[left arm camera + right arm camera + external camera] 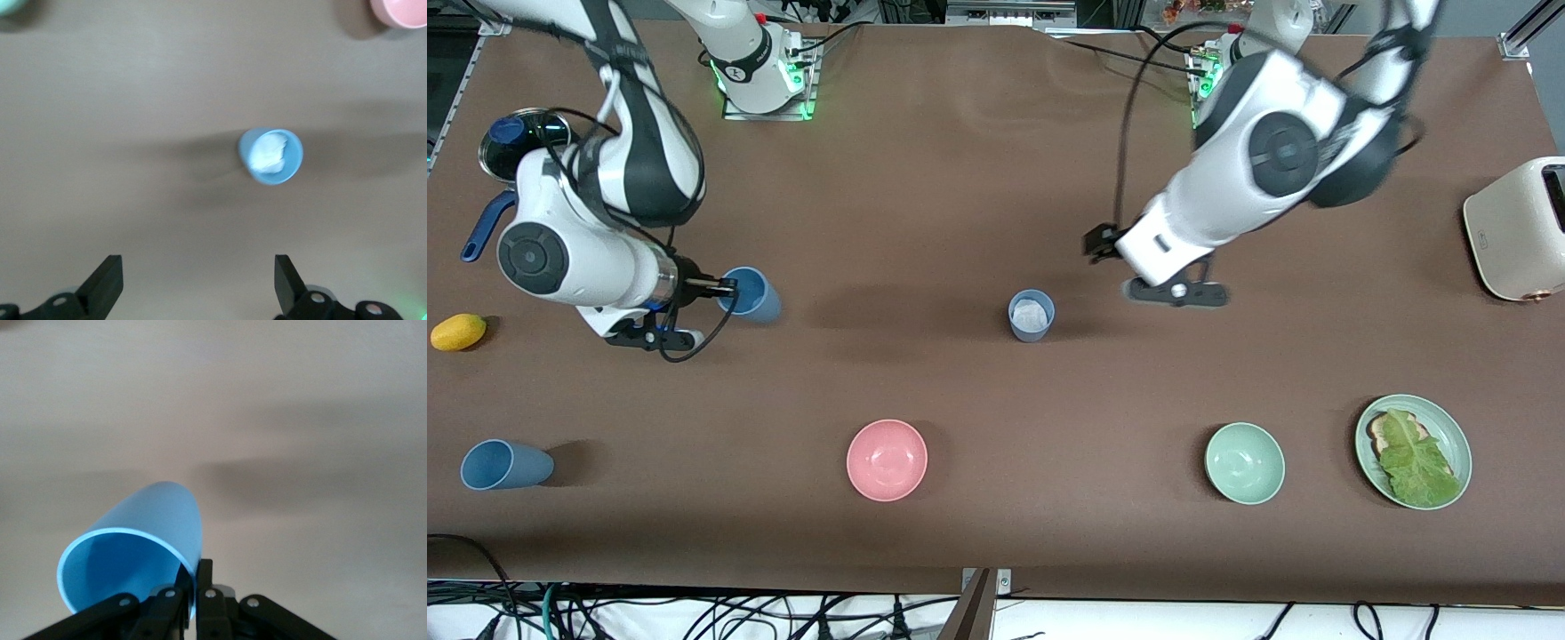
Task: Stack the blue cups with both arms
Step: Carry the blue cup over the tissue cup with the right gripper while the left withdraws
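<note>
Blue cup is pinched by its rim in the right gripper (jaws clenched), awaiting carriage toward three o'clock over the whitish-lined cup, while the left gripper hovers spread above the bench.

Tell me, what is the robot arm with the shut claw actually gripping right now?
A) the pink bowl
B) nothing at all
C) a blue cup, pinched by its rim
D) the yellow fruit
C: the right gripper is shut on the rim of the bright blue cup, while the left gripper is open above the table near the grey-blue cup.
</note>
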{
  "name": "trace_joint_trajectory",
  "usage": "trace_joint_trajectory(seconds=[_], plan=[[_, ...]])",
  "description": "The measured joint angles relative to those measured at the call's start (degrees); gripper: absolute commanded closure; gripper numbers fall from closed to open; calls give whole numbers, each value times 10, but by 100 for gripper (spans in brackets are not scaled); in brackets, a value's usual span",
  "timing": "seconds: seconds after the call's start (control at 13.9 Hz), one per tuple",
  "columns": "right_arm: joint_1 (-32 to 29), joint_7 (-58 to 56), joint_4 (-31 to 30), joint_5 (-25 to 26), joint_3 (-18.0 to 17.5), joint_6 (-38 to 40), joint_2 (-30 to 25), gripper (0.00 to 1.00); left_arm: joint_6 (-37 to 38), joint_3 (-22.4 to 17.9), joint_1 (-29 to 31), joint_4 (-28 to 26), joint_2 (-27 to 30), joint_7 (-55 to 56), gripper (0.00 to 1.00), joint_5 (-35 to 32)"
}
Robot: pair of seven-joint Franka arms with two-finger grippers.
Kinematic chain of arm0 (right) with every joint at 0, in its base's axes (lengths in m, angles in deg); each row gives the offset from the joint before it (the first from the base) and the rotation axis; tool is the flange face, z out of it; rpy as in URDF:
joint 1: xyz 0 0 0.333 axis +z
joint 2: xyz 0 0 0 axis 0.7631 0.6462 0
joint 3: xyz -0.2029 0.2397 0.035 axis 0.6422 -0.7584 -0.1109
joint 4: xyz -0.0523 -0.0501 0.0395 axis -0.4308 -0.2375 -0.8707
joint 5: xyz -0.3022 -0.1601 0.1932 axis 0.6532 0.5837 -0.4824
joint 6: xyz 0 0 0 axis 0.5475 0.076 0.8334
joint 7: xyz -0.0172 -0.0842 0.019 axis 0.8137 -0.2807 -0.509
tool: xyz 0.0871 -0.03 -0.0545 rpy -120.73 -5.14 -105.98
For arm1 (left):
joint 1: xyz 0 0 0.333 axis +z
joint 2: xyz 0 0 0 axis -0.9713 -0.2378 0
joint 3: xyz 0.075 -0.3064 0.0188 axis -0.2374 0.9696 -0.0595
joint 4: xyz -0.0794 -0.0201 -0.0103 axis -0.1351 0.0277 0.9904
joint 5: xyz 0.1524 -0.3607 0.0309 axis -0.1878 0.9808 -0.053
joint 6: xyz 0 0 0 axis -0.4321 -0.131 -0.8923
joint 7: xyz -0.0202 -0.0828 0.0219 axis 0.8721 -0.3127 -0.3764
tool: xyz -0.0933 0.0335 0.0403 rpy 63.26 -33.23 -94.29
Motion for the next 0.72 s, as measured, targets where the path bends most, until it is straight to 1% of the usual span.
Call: trace_joint_trajectory(seconds=[0.14,0.29,0.5,0.72], plan=[[53,76,45,-9,-10,16,0,100,77,-2,32,48,8,-70,0,-24],[120,169,77,-27,-12,17,8,100,112,-21,42,81,14,-125,0,-34],[198,277,146,-32,-13,16,54,100,127,-57,54,73,56,-143,0,-37],[253,355,228,-32,-13,11,120,100,118,-117,66,27,98,-159,0,-40]])
